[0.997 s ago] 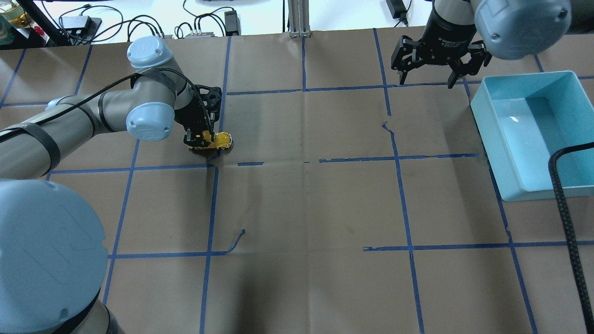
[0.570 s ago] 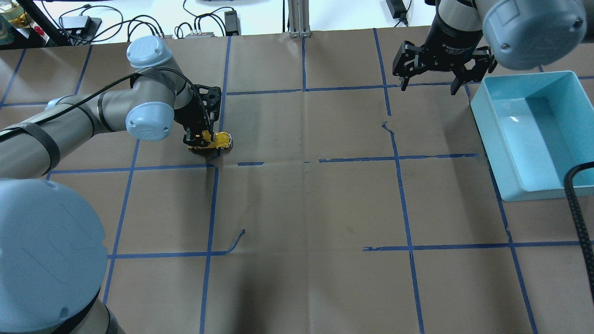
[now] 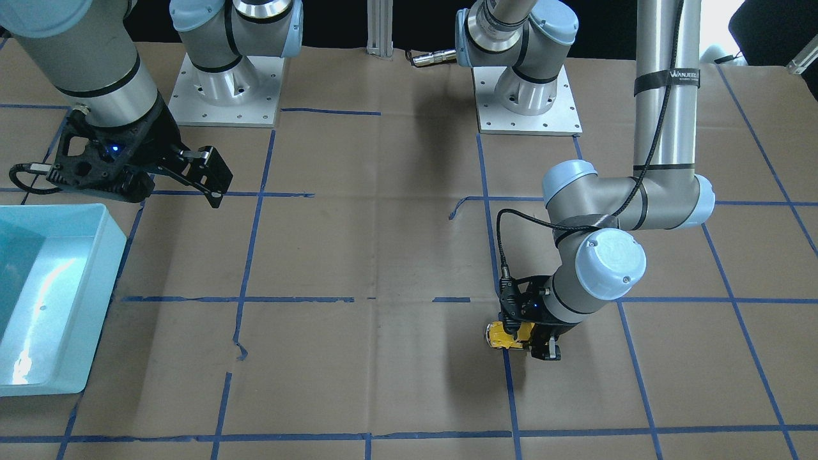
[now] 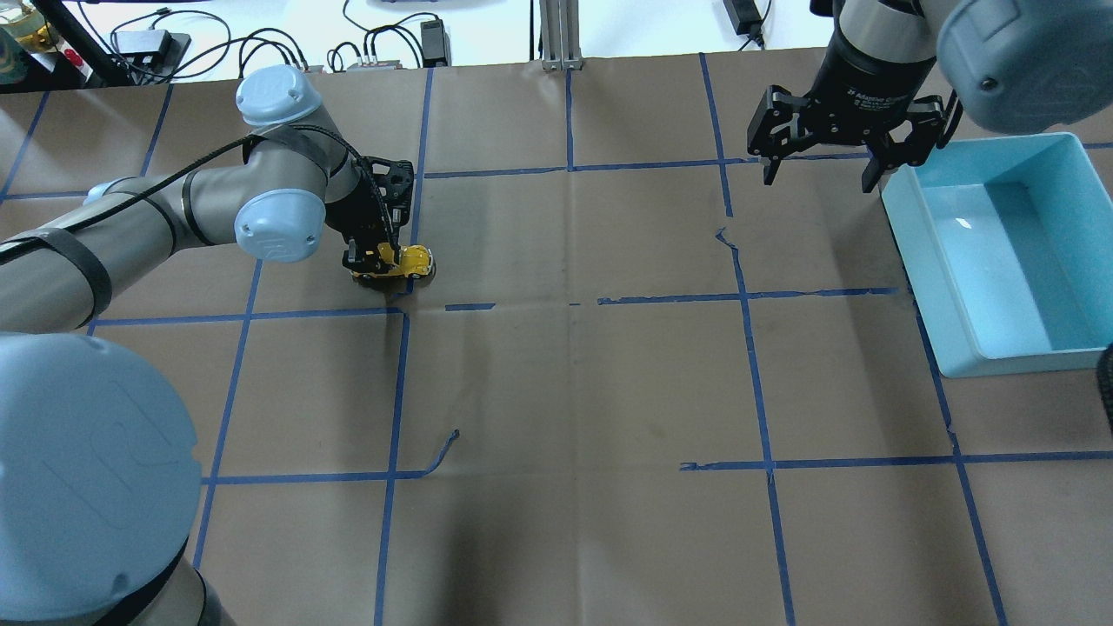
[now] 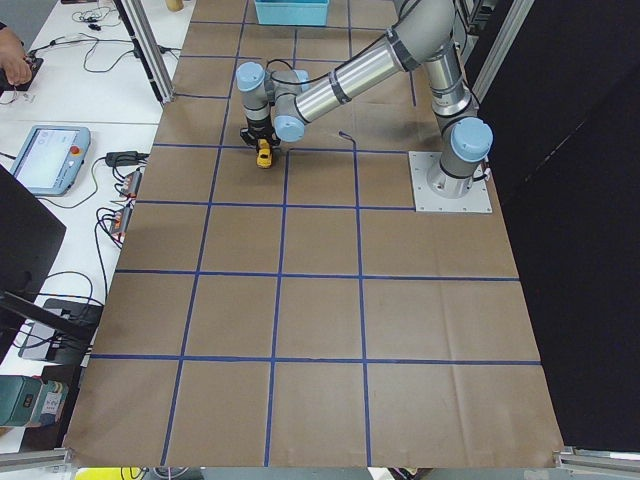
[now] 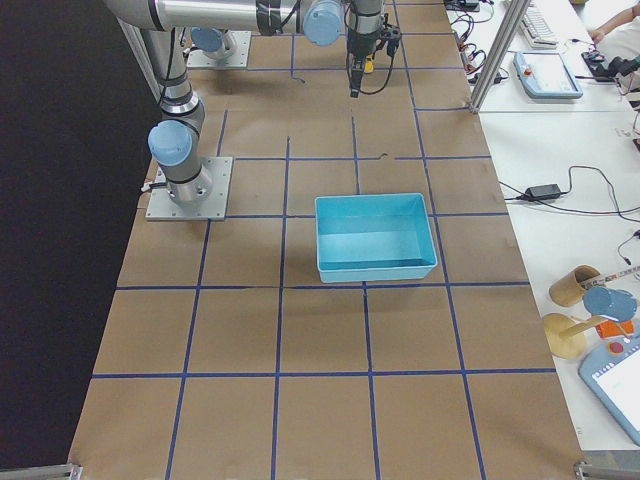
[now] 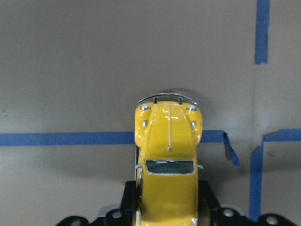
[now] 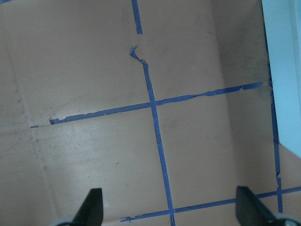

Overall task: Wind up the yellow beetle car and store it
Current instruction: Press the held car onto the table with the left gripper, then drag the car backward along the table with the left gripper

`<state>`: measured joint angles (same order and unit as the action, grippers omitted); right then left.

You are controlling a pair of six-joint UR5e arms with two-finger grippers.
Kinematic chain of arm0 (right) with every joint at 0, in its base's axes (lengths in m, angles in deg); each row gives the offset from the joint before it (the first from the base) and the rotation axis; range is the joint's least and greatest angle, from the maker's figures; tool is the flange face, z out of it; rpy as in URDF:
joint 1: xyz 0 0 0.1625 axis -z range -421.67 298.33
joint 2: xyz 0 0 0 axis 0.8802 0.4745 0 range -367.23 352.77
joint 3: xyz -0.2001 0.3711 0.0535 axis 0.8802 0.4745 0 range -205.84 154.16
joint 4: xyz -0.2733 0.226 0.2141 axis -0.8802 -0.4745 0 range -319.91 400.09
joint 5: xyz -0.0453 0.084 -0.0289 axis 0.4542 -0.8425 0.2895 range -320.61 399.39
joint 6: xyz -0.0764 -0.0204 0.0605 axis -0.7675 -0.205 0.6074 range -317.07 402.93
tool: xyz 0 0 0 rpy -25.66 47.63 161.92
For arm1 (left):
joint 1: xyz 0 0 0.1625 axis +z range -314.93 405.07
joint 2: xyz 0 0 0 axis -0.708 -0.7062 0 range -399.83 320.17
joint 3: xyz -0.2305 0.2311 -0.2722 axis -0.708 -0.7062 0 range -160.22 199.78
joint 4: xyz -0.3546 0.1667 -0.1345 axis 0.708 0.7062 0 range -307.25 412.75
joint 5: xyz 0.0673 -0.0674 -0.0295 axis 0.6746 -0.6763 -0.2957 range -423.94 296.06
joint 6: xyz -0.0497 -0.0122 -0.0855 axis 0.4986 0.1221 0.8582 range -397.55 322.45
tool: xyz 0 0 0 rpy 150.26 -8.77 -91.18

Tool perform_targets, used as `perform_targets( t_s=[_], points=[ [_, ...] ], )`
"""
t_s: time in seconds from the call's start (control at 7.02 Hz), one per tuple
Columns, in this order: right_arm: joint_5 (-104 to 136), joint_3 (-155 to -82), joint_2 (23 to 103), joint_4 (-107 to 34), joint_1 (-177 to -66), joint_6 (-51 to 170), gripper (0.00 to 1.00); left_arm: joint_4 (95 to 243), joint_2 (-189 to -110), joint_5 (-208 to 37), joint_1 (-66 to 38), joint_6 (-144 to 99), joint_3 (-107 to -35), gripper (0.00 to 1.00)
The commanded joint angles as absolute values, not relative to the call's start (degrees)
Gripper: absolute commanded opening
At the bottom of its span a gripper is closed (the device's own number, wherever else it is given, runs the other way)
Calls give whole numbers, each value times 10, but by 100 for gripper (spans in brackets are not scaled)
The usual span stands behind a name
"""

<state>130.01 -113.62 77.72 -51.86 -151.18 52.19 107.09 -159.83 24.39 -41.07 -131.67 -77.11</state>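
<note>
The yellow beetle car [image 4: 404, 263] sits on the brown table at the left, on a blue tape line. My left gripper [image 4: 376, 261] is shut on the car's rear half; its front sticks out to the right. In the left wrist view the car [image 7: 168, 155] points away from the camera, held between the black fingers [image 7: 207, 200]. It also shows in the front-facing view [image 3: 508, 335] under the left gripper [image 3: 530, 338]. My right gripper [image 4: 822, 169] is open and empty, hovering at the far right beside the bin. Its fingertips [image 8: 94, 205] show in the right wrist view.
A light blue bin [image 4: 909, 226] stands at the right edge of the table, also in the front-facing view [image 3: 108, 268] and the exterior right view [image 6: 375, 205]. Cables and power supplies [image 4: 261, 43] lie beyond the table's far edge.
The right arm has moved right and a little nearer, toward the blue bin, its gripper still open. The left gripper and the car have stayed in place.
</note>
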Motion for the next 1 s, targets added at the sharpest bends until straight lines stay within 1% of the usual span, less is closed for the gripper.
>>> perform_targets(
  t_s=[0.0,0.57,0.85],
  points=[
    [1297,-1136,777,-515,-1511,522,100,1071,-1598,244,-410,-1317,-772,0],
    [1295,-1135,772,-516,-1511,522,100,1066,-1598,245,-407,-1318,-773,0],
    [1295,-1135,771,-516,-1511,522,100,1068,-1597,244,-388,-1326,-774,0]
  ],
)
